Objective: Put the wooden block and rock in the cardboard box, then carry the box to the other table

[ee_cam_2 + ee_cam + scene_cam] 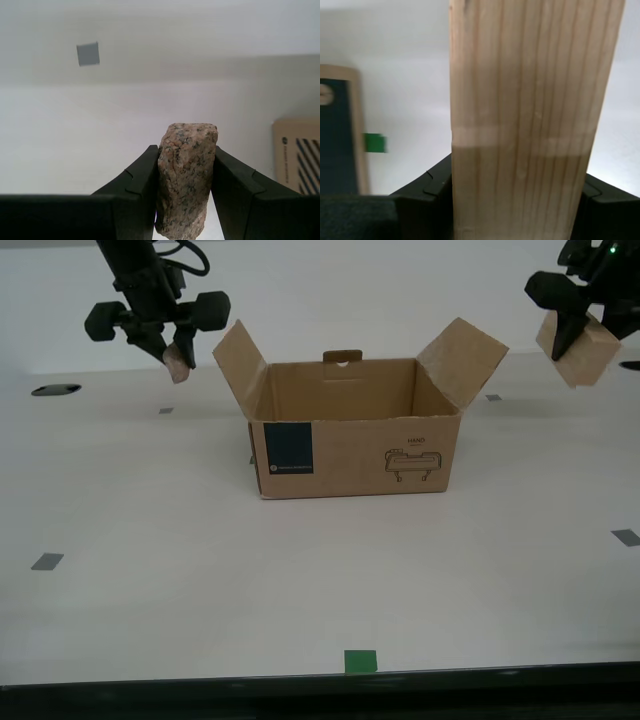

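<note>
The cardboard box (350, 440) stands open on the white tabletop, flaps raised, its dark label facing the camera. Held in the air beyond the box's flap at the exterior view's left, my second gripper (172, 355) is shut on the pinkish speckled rock (178, 367); the second wrist view shows the rock (186, 175) clamped between the fingers (135, 185). Up at the exterior view's right, my first gripper (572, 335) is shut on the wooden block (585, 352), which fills the first wrist view (530, 115). Both objects hang outside the box. The other table is out of view.
Grey tape squares (47, 561) (626, 536) dot the tabletop, and a green tape mark (360, 661) sits near the dark front edge. A dark oval opening (56, 390) lies at the far edge on the exterior view's left.
</note>
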Tool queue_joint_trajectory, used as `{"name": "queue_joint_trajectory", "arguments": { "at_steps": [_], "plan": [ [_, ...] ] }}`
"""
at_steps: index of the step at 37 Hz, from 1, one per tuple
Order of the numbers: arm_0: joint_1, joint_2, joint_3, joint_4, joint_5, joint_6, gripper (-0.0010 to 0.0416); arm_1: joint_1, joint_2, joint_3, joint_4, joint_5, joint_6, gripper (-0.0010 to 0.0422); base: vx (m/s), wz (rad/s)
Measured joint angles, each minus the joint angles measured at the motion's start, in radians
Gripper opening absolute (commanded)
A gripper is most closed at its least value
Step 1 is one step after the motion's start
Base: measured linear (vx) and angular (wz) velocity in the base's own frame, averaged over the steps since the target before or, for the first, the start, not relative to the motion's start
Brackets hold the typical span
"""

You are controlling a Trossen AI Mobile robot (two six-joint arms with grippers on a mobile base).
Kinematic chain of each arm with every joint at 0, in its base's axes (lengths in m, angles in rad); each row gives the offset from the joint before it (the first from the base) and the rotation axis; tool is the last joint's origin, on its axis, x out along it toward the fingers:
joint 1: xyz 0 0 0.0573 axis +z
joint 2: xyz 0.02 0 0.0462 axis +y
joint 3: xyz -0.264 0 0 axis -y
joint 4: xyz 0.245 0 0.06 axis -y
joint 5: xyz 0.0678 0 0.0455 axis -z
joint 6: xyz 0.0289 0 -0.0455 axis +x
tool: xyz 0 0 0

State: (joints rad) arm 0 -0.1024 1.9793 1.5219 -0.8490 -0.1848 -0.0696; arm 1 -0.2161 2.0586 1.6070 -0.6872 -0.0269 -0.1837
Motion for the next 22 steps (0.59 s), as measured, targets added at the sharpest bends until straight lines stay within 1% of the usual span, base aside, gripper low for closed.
{"name": "queue_joint_trajectory", "arguments": {
  "at_steps": [4, 6, 8, 11, 14, 16, 19, 22],
  "plan": [
    [0.005, -0.043, 0.0, 0.0, -0.006, 0.002, -0.0001, 0.001, -0.044, 0.0, 0.002, -0.006, 0.008, -0.0001, 0.0, 0.0],
    [0.008, -0.065, 0.0, 0.002, -0.021, 0.005, -0.0001, 0.001, -0.067, 0.0, 0.003, -0.007, 0.011, -0.0001, 0.0, 0.0],
    [0.01, -0.088, 0.0, 0.005, -0.065, 0.006, -0.0001, 0.001, -0.087, 0.0, 0.008, -0.008, 0.015, -0.0001, 0.0, 0.0],
    [0.011, -0.119, 0.0, 0.011, -0.156, 0.009, -0.0001, 0.001, -0.119, 0.0, 0.018, -0.008, 0.029, -0.0001, 0.0, 0.0],
    [0.013, -0.144, 0.0, 0.015, -0.231, 0.013, -0.0001, -0.003, -0.151, 0.0, 0.026, -0.001, 0.051, -0.0001, 0.0, 0.0],
    [0.014, -0.16, 0.0, 0.019, -0.272, 0.014, -0.0001, -0.007, -0.171, 0.0, 0.034, 0.027, 0.073, -0.0001, 0.0, 0.0],
    [0.016, -0.183, 0.0, 0.024, -0.332, 0.014, -0.0001, -0.016, -0.202, 0.0, 0.054, 0.092, 0.103, -0.0001, 0.0, 0.0],
    [0.026, -0.206, 0.0, 0.031, -0.396, 0.014, -0.0001, -0.031, -0.232, 0.0, 0.079, 0.187, 0.127, -0.0001, 0.0, 0.0]
  ]
}}
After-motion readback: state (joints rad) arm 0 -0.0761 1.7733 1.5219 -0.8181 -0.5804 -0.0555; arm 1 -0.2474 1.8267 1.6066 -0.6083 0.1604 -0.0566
